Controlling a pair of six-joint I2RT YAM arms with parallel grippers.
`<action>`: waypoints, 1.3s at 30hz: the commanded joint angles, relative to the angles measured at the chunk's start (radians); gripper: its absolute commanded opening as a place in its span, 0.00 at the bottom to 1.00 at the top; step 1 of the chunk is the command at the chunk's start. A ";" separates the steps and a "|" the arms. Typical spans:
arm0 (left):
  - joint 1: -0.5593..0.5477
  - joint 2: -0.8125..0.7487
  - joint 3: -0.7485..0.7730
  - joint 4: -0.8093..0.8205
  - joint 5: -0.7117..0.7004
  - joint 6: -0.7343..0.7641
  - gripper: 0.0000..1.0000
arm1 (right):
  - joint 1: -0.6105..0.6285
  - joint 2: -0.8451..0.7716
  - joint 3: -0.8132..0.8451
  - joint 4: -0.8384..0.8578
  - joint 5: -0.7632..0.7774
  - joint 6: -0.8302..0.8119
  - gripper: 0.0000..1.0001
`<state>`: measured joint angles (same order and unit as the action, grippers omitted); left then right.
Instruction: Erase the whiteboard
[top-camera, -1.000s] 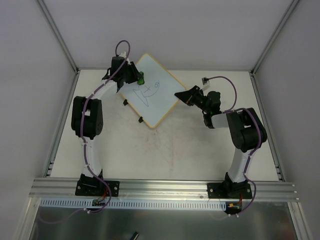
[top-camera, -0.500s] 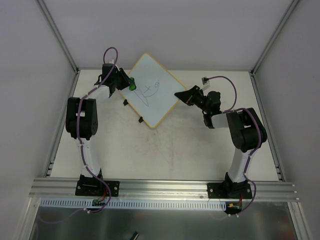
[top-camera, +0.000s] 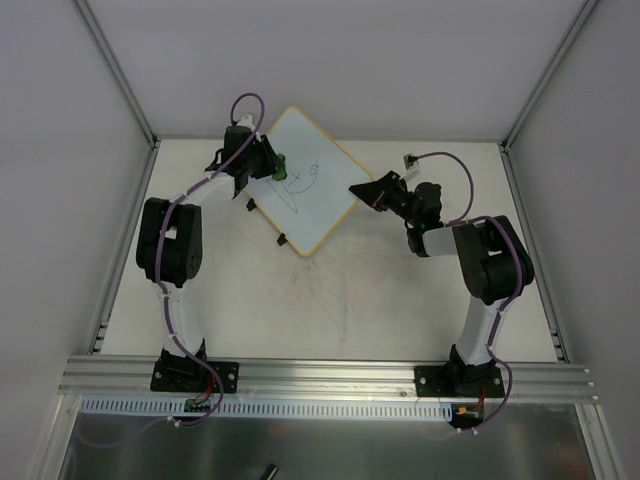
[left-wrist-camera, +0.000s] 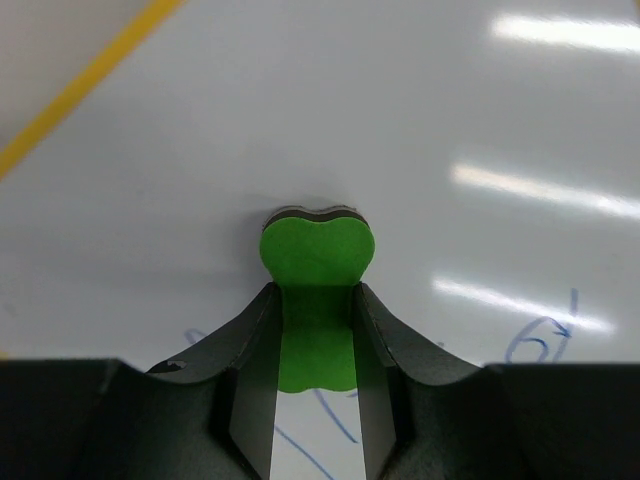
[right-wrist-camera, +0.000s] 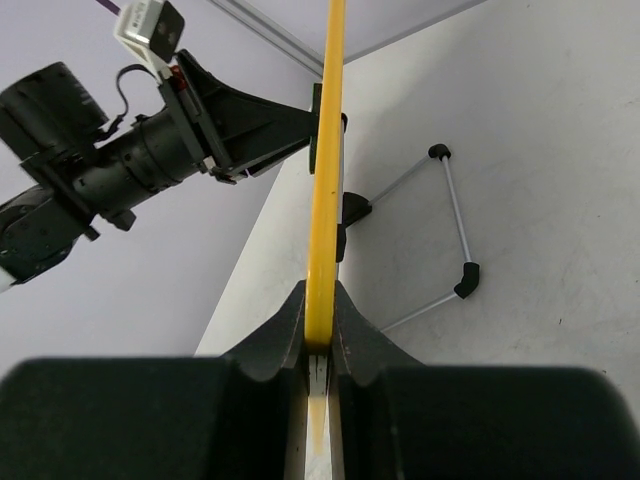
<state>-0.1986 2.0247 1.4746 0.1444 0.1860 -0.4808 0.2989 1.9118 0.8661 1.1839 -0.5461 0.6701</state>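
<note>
The whiteboard (top-camera: 305, 185) is a white square with a yellowish frame, turned like a diamond at the back of the table, with a blue doodle on it. My left gripper (top-camera: 274, 166) is shut on a small green eraser (left-wrist-camera: 316, 262), which presses on the board near its upper left. Blue strokes show just below the eraser in the left wrist view. My right gripper (top-camera: 358, 190) is shut on the board's right edge; in the right wrist view the yellow frame (right-wrist-camera: 324, 200) runs edge-on between the jaws.
Two black clips (top-camera: 282, 239) sit on the board's lower left edge. A wire stand (right-wrist-camera: 455, 235) shows behind the board in the right wrist view. White walls and metal posts enclose the table (top-camera: 350, 300).
My left gripper swung the eraser left toward the board's edge, then back right onto the doodle. Part of the drawing's upper left looks fainter. The right arm and board stayed still.
</note>
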 joint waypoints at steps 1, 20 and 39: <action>-0.142 -0.037 0.010 -0.029 0.015 0.099 0.00 | 0.026 -0.003 0.027 0.083 -0.072 -0.021 0.00; -0.285 -0.080 -0.011 0.027 0.081 0.297 0.00 | 0.026 -0.002 0.031 0.091 -0.080 -0.017 0.00; -0.082 -0.060 -0.092 0.017 0.050 0.018 0.00 | 0.023 0.000 0.027 0.102 -0.080 -0.012 0.00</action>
<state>-0.3405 1.9537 1.4330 0.1898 0.2382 -0.3786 0.2970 1.9129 0.8661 1.1816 -0.5468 0.6712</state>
